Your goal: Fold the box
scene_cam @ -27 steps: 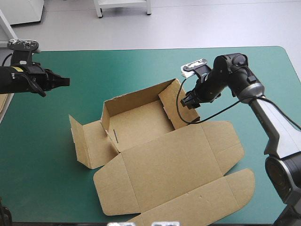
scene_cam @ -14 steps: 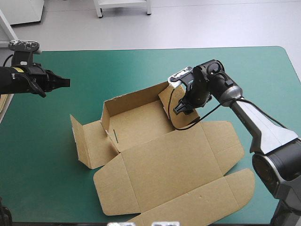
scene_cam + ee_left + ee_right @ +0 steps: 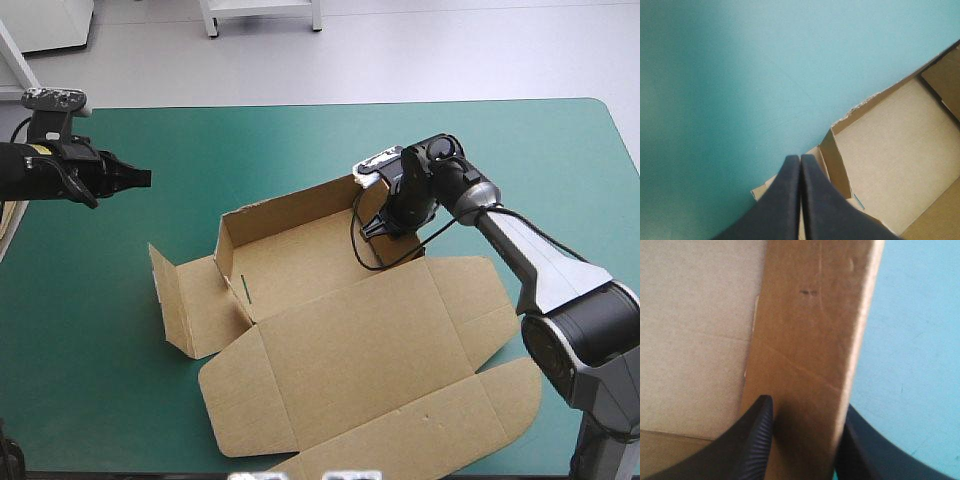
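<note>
Here, on the teal-green cover [image 3: 100,380], right tool [image 3: 806,407] gapes astride box [image 3: 370,340] wall; left tool [image 3: 800,159] closed.

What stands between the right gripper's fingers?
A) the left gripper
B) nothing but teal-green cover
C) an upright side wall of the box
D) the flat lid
C: the right wrist view shows an upright wall of the box between the parted black fingers of the right gripper.
</note>
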`<state>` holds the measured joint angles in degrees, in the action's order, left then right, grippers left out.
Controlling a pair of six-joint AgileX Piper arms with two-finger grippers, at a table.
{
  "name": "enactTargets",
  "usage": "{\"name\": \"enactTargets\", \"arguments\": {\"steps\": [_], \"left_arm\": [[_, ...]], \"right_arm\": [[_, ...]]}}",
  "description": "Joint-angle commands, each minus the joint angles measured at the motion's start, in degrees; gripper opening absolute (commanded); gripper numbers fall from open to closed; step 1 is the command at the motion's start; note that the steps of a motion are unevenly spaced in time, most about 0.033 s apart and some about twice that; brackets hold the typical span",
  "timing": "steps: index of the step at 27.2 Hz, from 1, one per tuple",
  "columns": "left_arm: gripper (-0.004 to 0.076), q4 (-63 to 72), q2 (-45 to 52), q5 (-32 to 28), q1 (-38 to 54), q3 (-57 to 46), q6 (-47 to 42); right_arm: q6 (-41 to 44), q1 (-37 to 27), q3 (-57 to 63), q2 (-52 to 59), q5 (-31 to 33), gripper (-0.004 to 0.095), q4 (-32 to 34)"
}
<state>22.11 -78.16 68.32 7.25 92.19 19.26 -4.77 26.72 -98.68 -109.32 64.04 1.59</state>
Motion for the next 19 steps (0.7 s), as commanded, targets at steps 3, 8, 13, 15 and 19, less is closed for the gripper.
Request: {"name": "enactTargets", "arguments": {"steps": [3, 8, 13, 15, 19], "left_arm": [[-0.0007, 2.2, 2.0, -2.4, 0.2, 1.9, 0.1], [-0.0007, 2.2, 2.0, -2.0, 0.2, 1.9, 0.1], [-0.0007, 2.2, 1.6, -2.0, 0.2, 1.9, 0.1], [-0.0007, 2.2, 0.6, -1.9, 0.2, 1.8, 0.1], [-0.0007, 2.2, -2.2, -2.1, 0.2, 1.8, 0.4]], "right_arm": [[0.4, 0.0, -1.9, 2.8, -1.7, 0.0189, 1.1], [1.8, -0.2, -1.9, 2.8, 0.9, -0.0019, 4.8], [2.5, -3.2, -2.5, 3.5, 3.0, -0.0019, 5.9], [0.9, -5.8, -3.6, 4.4, 3.3, -0.0019, 2.0], [-0.5, -10.9, -5.6, 7.1, 4.1, -0.0019, -2.4]]}}
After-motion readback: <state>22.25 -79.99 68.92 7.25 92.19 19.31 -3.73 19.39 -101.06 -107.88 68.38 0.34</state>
